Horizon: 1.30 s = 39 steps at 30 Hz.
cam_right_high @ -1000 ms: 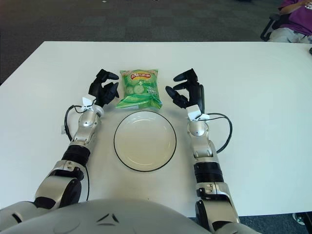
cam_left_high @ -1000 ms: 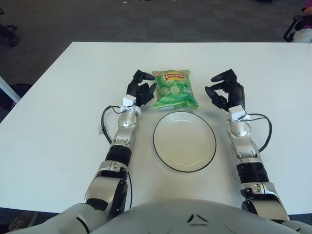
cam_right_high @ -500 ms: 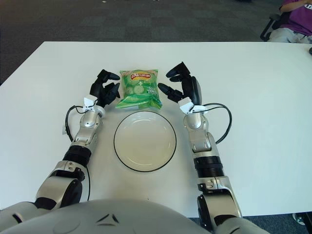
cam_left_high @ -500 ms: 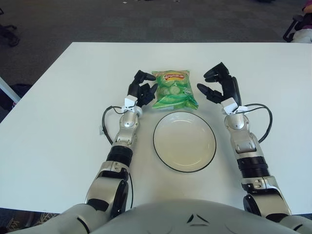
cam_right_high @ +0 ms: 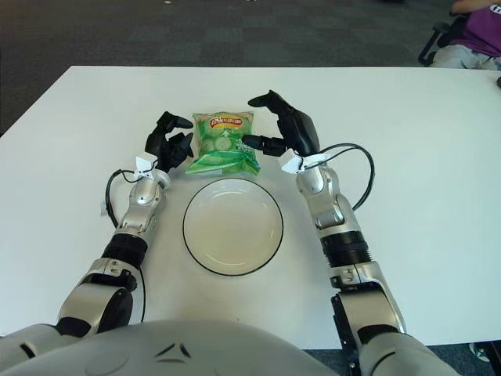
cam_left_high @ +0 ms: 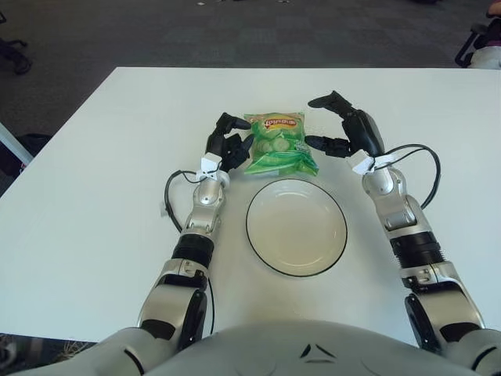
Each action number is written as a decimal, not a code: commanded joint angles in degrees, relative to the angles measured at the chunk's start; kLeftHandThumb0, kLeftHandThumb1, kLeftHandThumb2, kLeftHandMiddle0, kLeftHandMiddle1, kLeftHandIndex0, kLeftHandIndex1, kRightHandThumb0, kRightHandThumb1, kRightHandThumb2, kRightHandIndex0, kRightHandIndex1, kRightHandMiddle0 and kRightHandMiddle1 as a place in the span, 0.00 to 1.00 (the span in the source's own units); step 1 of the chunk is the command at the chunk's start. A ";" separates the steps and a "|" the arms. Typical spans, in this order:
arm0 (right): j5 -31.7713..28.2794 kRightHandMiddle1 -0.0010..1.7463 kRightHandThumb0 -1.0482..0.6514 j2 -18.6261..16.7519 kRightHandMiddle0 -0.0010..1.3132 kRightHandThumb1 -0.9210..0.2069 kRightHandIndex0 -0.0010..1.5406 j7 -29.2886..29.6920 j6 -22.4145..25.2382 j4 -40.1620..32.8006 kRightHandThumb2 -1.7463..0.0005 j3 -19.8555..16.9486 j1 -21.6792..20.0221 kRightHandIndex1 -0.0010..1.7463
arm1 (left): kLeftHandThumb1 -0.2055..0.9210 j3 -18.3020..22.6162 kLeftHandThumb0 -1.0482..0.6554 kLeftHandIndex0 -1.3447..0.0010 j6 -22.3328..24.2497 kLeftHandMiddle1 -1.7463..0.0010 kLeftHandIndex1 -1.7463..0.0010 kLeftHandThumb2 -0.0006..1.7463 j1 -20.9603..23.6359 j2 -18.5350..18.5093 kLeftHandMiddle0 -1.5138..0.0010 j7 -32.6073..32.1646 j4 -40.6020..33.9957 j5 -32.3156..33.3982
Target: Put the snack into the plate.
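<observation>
A green snack bag (cam_left_high: pixel 279 143) lies flat on the white table, just beyond the white plate (cam_left_high: pixel 297 225) with a dark rim. My right hand (cam_left_high: pixel 333 125) is at the bag's right edge, fingers spread wide, one finger reaching over the bag's top right corner and another near its lower right side. It holds nothing. My left hand (cam_left_high: pixel 228 145) shows at the bag's left edge with its fingers loosely curled beside the bag, gripping nothing.
The white table (cam_left_high: pixel 94 196) stretches wide on both sides. Cables (cam_left_high: pixel 168 196) loop beside each forearm. Dark carpet lies beyond the far edge, and a seated person and chair (cam_right_high: pixel 462 35) show at the far right corner.
My right hand has swung left and forward from a little right of the bag to the bag's right edge, fingers spreading. The left hand, bag and plate have stayed put.
</observation>
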<state>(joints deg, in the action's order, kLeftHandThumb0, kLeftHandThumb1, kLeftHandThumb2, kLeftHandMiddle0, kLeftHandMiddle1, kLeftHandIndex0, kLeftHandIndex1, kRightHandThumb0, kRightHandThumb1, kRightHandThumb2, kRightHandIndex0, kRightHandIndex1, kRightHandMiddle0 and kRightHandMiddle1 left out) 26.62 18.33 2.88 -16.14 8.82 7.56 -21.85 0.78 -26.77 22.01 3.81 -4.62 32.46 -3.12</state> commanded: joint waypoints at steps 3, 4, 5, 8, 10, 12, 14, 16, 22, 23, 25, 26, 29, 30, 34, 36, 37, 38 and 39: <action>0.75 0.09 0.27 1.87 0.25 0.00 0.19 -5.59 4.98 -2.51 0.86 0.92 -2.17 0.00 | 1.00 -0.14 0.40 0.65 0.65 0.00 0.16 0.15 -0.50 -0.11 0.37 -0.62 -0.42 -0.40; 0.73 0.08 0.27 1.97 0.25 0.00 0.18 -6.04 5.49 -2.87 0.85 0.93 -2.24 0.00 | 1.00 -0.18 0.40 0.65 0.67 0.00 0.16 0.15 -0.51 -0.07 0.37 -0.68 -0.44 -0.42; 0.77 0.08 0.27 2.14 0.25 0.00 0.18 -6.82 6.33 -3.35 0.85 1.02 -2.52 0.00 | 1.00 -0.22 0.40 0.65 0.72 0.00 0.16 0.15 -0.53 -0.03 0.37 -0.74 -0.48 -0.45; 0.88 0.08 0.26 2.47 0.26 0.00 0.16 -8.43 8.08 -4.37 0.86 1.26 -3.10 0.00 | 1.00 -0.31 0.40 0.65 0.83 0.00 0.16 0.15 -0.60 0.04 0.37 -0.90 -0.60 -0.48; 0.99 0.08 0.25 2.55 0.27 0.00 0.16 -9.17 8.90 -4.82 0.87 1.45 -3.43 0.00 | 1.00 -0.36 0.40 0.65 0.88 0.00 0.16 0.15 -0.64 0.07 0.36 -0.97 -0.67 -0.49; 1.27 0.07 0.25 2.72 0.27 0.00 0.16 -10.04 9.71 -5.31 0.87 1.74 -3.65 0.00 | 1.00 -0.35 0.40 0.65 0.90 0.00 0.16 0.15 -0.63 0.08 0.36 -0.98 -0.68 -0.44; 1.56 0.07 0.25 2.85 0.28 0.00 0.16 -10.67 10.24 -5.67 0.87 1.94 -3.72 0.00 | 1.00 -0.37 0.40 0.64 0.93 0.00 0.16 0.15 -0.65 0.10 0.36 -0.99 -0.72 -0.42; 2.01 0.07 0.25 2.92 0.28 0.00 0.15 -11.47 10.76 -5.80 0.88 2.47 -4.08 0.00 | 1.00 -0.39 0.40 0.64 0.98 0.00 0.16 0.15 -0.69 0.16 0.36 -1.02 -0.78 -0.41; 2.06 0.06 0.24 2.76 0.28 0.00 0.13 -14.83 13.42 -6.56 0.88 4.00 -4.71 0.00 | 1.00 -0.49 0.40 0.64 1.21 0.00 0.16 0.15 -0.82 0.38 0.36 -1.12 -1.07 -0.43; 1.97 0.06 0.24 2.54 0.28 0.00 0.12 -15.82 14.42 -6.72 0.88 4.44 -4.87 0.00 | 1.00 -0.50 0.40 0.64 1.27 0.00 0.16 0.15 -0.84 0.41 0.36 -1.12 -1.13 -0.41; 1.85 0.06 0.24 2.37 0.28 0.00 0.11 -16.93 15.62 -7.05 0.88 4.88 -5.00 0.00 | 1.00 -0.55 0.40 0.64 1.36 0.00 0.17 0.15 -0.89 0.48 0.36 -1.16 -1.24 -0.43; 1.57 0.06 0.24 2.01 0.28 0.00 0.10 -17.73 16.54 -7.23 0.88 5.22 -5.19 0.00 | 1.00 -0.54 0.40 0.64 1.43 0.00 0.17 0.15 -0.91 0.53 0.36 -1.14 -1.30 -0.35; 1.25 0.05 0.24 1.05 0.28 0.00 0.09 -18.99 18.39 -7.23 0.88 6.12 -5.83 0.00 | 1.00 -0.50 0.40 0.64 1.67 0.00 0.17 0.15 -0.97 0.65 0.36 -1.09 -1.46 -0.15; 1.26 0.05 0.24 0.96 0.28 0.00 0.09 -19.06 18.61 -7.23 0.88 6.24 -5.91 0.00 | 1.00 -0.51 0.40 0.64 1.71 0.00 0.17 0.15 -0.99 0.68 0.36 -1.10 -1.51 -0.15; 1.47 0.05 0.24 0.07 0.28 0.00 0.09 -18.90 18.83 -5.83 0.89 7.15 -6.73 0.00 | 1.00 -0.55 0.40 0.64 2.00 0.00 0.17 0.15 -1.18 0.88 0.36 -1.22 -1.84 -0.19; 1.34 0.05 0.25 -0.36 0.28 0.00 0.09 -18.88 18.44 -4.62 0.89 7.73 -7.25 0.00 | 1.00 -0.56 0.40 0.64 2.17 0.00 0.17 0.15 -1.28 0.95 0.36 -1.35 -2.06 -0.29; 1.25 0.05 0.25 -0.49 0.28 0.00 0.09 -18.89 18.30 -4.25 0.89 7.91 -7.38 0.00 | 1.00 -0.58 0.40 0.64 2.24 0.00 0.17 0.15 -1.34 0.97 0.36 -1.41 -2.18 -0.34; 1.10 0.05 0.25 -0.74 0.28 0.00 0.09 -18.91 18.20 -3.80 0.89 8.14 -7.51 0.00 | 1.00 -0.60 0.40 0.64 2.32 0.00 0.17 0.14 -1.40 0.99 0.36 -1.49 -2.30 -0.39; 0.98 0.05 0.25 -0.88 0.28 0.00 0.09 -18.90 18.15 -3.53 0.89 8.28 -7.58 0.00 | 1.00 -0.61 0.40 0.64 2.38 0.00 0.17 0.14 -1.44 1.00 0.36 -1.53 -2.38 -0.42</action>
<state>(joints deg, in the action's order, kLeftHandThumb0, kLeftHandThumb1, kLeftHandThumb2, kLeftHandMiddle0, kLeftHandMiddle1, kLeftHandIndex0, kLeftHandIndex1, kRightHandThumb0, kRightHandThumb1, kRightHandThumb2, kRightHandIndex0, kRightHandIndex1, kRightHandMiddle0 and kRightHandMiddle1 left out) 27.97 17.87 -15.73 2.31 4.10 15.40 -27.96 0.07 -25.05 21.44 4.80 -5.30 30.96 -3.19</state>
